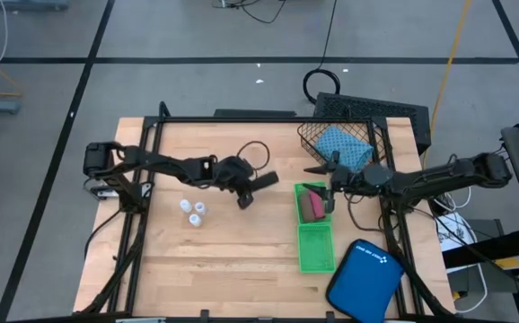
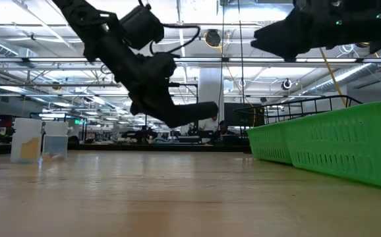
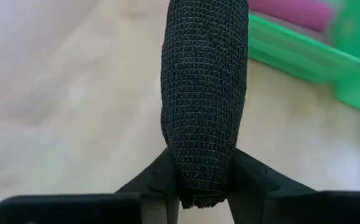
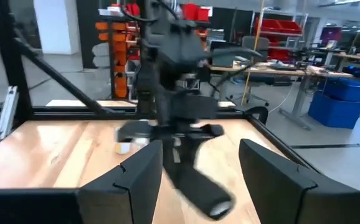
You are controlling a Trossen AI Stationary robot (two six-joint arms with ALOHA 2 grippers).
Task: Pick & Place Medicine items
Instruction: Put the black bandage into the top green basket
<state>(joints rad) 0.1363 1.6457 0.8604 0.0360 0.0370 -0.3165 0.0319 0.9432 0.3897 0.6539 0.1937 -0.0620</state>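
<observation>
My left gripper is over the middle of the table, shut on a black roll that also shows in the left wrist view and the low view. A pink roll lies in the far half of the green tray. Three tiny white bottles stand on the table left of centre. The teal pouch lies in a black wire basket. My right gripper is open and empty, above the tray's far end. My left gripper pinches the black roll near its back end between its two fingers. The roll runs on forward along the fingers. The fingers come from the table's left, slanting down. The roll is lifted clear of the table, its free end toward the tray.
A larger smooth blue case lies at the near right corner, beside the tray's near end. The wire basket stands at the far right. Bare wood lies between the bottles and the tray.
</observation>
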